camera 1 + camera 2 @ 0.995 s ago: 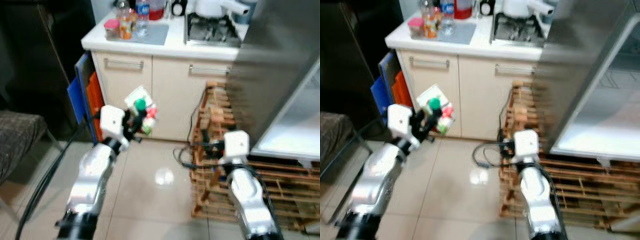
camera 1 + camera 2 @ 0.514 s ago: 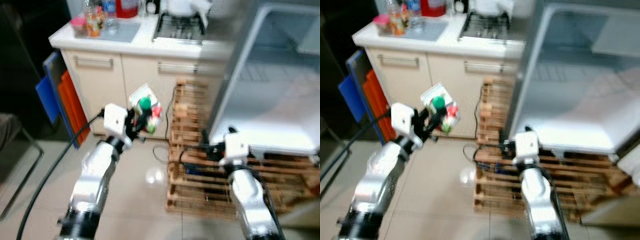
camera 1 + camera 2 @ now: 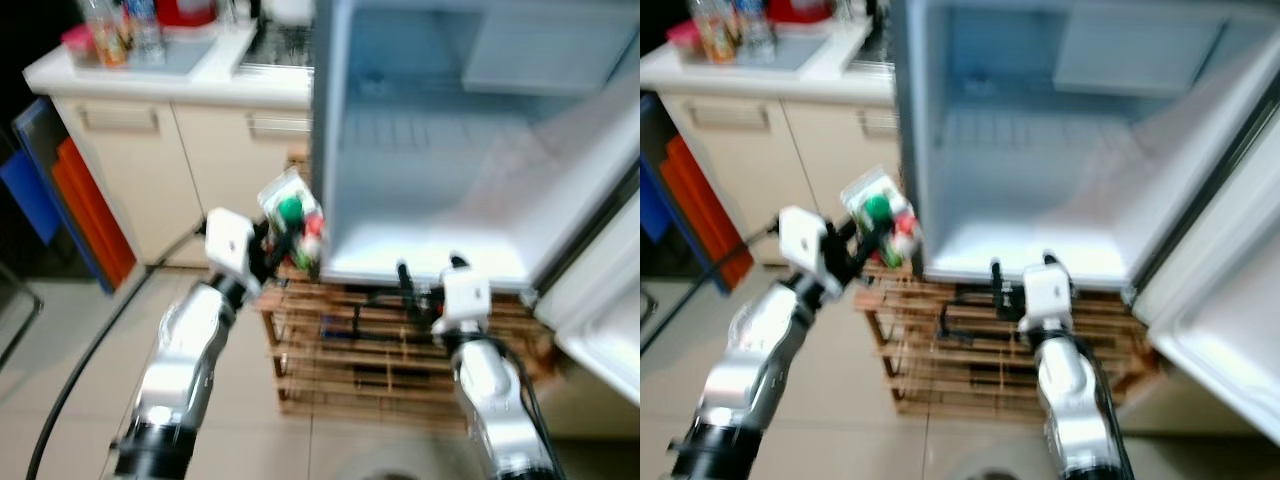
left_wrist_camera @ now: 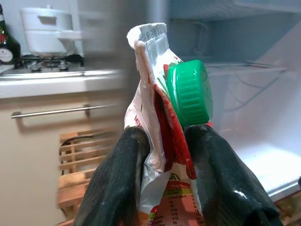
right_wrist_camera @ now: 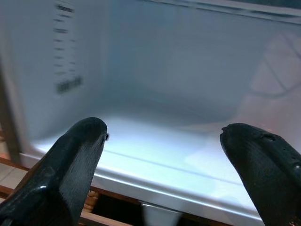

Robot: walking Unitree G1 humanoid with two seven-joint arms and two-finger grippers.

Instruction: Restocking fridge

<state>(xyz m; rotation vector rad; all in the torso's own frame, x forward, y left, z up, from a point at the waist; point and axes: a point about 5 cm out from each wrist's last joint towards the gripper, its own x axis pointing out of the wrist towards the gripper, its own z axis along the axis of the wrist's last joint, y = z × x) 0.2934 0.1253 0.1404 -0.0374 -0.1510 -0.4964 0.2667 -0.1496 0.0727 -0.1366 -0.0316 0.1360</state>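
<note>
Left wrist view: left gripper point(image 4: 162, 146) clamps red-white pouch w/ green screw cap point(image 4: 164, 122).
Right gripper point(image 5: 164, 160) fingers wide apart, near front edge of open white fridge point(image 3: 440, 150).

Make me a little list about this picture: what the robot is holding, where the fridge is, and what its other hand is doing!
Held item: white and red carton pouch with a round green screw cap, pinched between the left tool's black fingers
Fridge: open white fridge, straight ahead, standing on a wooden slatted pallet
Fridge floor: bare white bottom shelf
Right tool: open, holding nothing, pointed into the fridge's lower opening
Beside fridge: cream kitchen cabinet with a white countertop, to the robot's left
</note>
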